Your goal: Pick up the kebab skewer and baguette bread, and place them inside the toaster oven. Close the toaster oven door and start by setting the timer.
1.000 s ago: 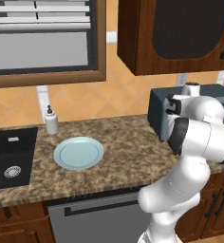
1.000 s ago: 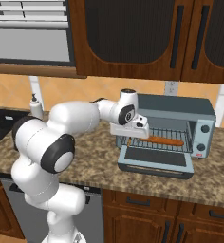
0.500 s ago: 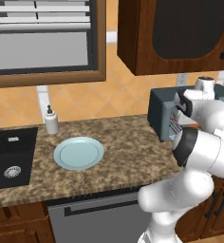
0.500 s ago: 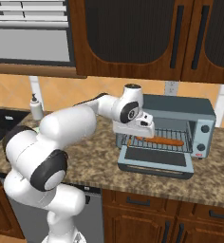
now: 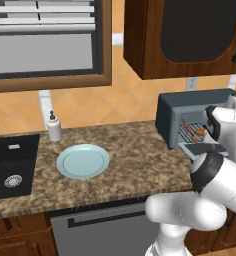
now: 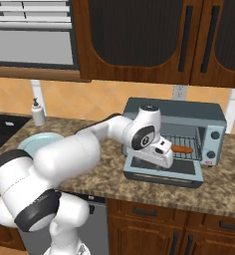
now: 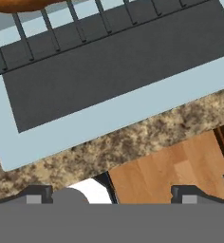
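Toaster oven (image 6: 189,124): gripper (image 7: 109,192) empty, jaws spread wide, hovering over the dropped-open toaster oven door (image 7: 114,80). Just beyond it on the rack: baguette bread (image 6: 182,149) and kebab skewer (image 5: 188,128), both inside. Plate (image 5: 83,161) well off to the side, bare. Left, I judge: shut door, set timer.

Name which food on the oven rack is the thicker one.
The baguette bread, a smooth orange-brown loaf on the toaster oven rack; the kebab skewer beside it is a thin stick with small chunks.
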{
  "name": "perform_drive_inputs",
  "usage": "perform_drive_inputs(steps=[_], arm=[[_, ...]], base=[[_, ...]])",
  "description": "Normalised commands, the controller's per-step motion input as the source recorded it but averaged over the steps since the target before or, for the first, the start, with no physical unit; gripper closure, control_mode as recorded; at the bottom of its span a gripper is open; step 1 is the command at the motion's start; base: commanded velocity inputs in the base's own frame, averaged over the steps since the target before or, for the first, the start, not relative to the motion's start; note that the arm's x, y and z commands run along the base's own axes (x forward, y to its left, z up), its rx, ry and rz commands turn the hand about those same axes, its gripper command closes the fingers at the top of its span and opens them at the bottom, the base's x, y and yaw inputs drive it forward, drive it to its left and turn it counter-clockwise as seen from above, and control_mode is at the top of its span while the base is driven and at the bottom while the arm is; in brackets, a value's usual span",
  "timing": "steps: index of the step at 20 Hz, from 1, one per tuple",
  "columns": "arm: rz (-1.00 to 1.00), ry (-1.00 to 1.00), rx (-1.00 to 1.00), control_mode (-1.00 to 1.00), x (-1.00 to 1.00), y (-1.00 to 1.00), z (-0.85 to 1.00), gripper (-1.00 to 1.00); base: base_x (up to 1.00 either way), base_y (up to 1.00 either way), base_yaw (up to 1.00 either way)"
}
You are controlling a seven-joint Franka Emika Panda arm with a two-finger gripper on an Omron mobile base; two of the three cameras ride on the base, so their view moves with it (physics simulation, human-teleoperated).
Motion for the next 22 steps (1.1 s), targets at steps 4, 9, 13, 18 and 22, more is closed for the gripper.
perform_drive_inputs(steps=[4, 9, 13, 18, 22], arm=[[-0.03, 0.0, 0.0, -1.0, 0.11, 0.09, -0.21, -1.0], [0.0, 0.0, 0.0, -1.0, 0.3, 0.09, -0.14, -1.0], [0.0, 0.0, 0.0, -1.0, 0.31, 0.0, -0.23, -1.0], [0.0, 0.0, 0.0, -1.0, 0.21, 0.0, -0.2, -1.0], [0.0, 0.0, 0.0, -1.0, 0.34, -0.02, -0.17, -1.0]], base=[[0.0, 0.0, 0.0], [0.0, 0.0, 0.0], [0.0, 0.0, 0.0], [0.0, 0.0, 0.0], [0.0, 0.0, 0.0]])
